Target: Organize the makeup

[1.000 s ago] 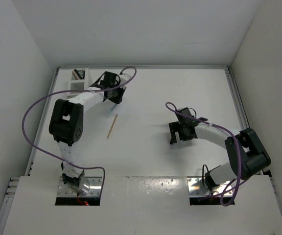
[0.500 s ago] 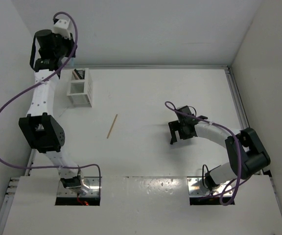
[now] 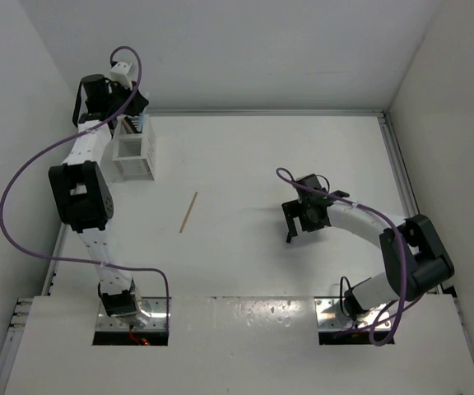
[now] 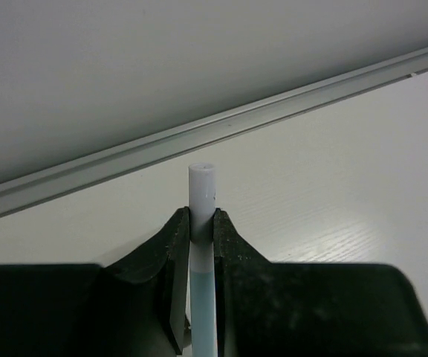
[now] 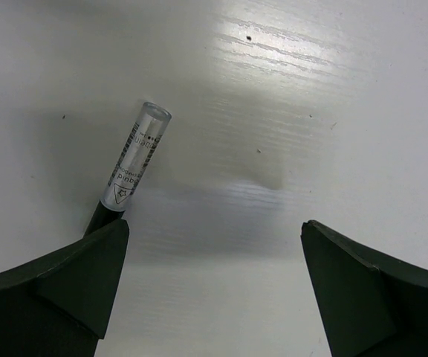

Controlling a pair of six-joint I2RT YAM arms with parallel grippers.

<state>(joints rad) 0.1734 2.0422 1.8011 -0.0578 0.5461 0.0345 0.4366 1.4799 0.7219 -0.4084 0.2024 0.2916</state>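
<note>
Left gripper (image 4: 202, 227): we see the jaws clamped on a slim white stick (image 4: 202, 186), which stands upright between the two dark fingers (image 4: 171, 249), its flat round end poking out just past the tips. In the overhead view the left arm reaches to the far left corner of the table (image 3: 262, 156), with the wrist raised over the far end of the white slatted holder (image 3: 132, 155). From that view we cannot tell whether the stick touches the holder. Dark sticks (image 3: 133, 124) show in the holder's far compartment, too small for us to count. Right gripper (image 5: 214, 253): the jaws are wide apart with nothing between them, and it hangs low over the table right of centre. A stick with a clear printed cap (image 5: 136, 160) lies flat on the table just beside the gripper's left finger (image 5: 58, 279). Its dark lower part runs under that finger. A tan wooden stick (image 3: 188, 212) lies alone on the table between the two arms, well apart from the holder and from both grippers.
</note>
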